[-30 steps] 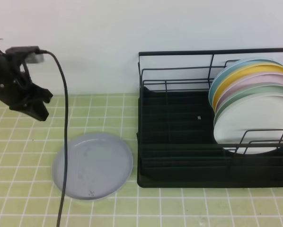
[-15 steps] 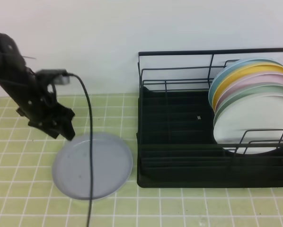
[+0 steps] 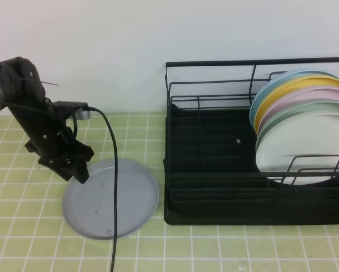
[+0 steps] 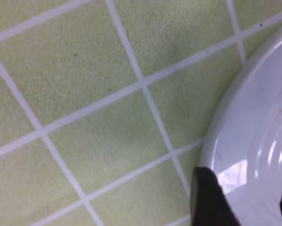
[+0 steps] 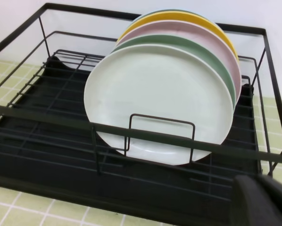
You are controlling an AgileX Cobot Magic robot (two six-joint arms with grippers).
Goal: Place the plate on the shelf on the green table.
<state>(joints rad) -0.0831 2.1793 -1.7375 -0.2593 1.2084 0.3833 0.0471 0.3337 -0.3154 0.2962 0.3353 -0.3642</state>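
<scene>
The pale grey-blue plate [image 3: 134, 194] lies flat on the green table [image 3: 226, 245], left of the shelf [image 3: 215, 170]. My left gripper [image 3: 77, 171] hangs low over the plate's left rim. In the left wrist view its two dark fingertips [image 4: 206, 200] stand apart over the plate's rim [image 4: 254, 141], so the left gripper [image 4: 244, 202] is open and empty. The right gripper does not show in the high view. In the right wrist view only one dark fingertip [image 5: 259, 200] shows, in front of the shelf [image 5: 46, 136].
Several plates stand upright at the shelf's right end: white [image 3: 300, 147], mint-green [image 3: 305, 107], pink, yellow and blue. The shelf's left part holds nothing. The left arm's black cable [image 3: 114, 187] hangs across the plate. A white wall stands behind.
My left arm has swung right and down from the far left to the plate's left rim. The plate and the shelf have not moved.
</scene>
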